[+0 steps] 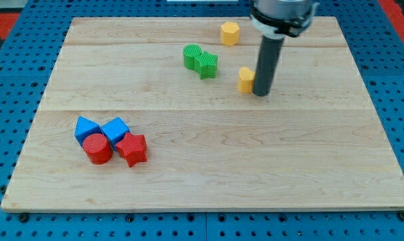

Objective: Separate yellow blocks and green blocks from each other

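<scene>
Two green blocks touch each other at the view's upper middle: a rounded green block (191, 55) on the left and a green star-like block (206, 64) on the right. A yellow hexagonal block (230, 33) sits near the board's top edge. A second yellow block (246, 78) lies right of the green pair. My tip (260, 93) rests on the board right against this yellow block's right side, partly hiding it.
At the view's lower left a cluster holds two blue blocks (86, 127) (115, 128), a red cylinder (97, 148) and a red star (132, 148). The wooden board (202, 181) lies on a blue pegboard surface (402, 100).
</scene>
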Controlling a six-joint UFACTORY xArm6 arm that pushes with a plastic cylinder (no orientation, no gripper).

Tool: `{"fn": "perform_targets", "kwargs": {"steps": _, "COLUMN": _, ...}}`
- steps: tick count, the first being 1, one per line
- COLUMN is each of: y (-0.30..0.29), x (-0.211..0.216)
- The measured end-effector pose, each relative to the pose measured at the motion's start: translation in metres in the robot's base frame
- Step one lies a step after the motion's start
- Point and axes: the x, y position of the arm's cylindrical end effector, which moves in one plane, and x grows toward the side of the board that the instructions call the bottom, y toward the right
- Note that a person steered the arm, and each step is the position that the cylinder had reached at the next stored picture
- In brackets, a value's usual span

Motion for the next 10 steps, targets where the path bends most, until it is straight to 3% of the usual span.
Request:
{"fn": "perform_targets", "kwargs": {"steps": 3, "y": -0.033, "x": -0.104}}
{"fn": "perform_targets", "kwargs": {"steps": 5, "y": 0.012, "x": -0.114}}
{"fn": "perform_targets", "kwargs": {"steps": 10, "y": -0.074, "x": -0.110}}
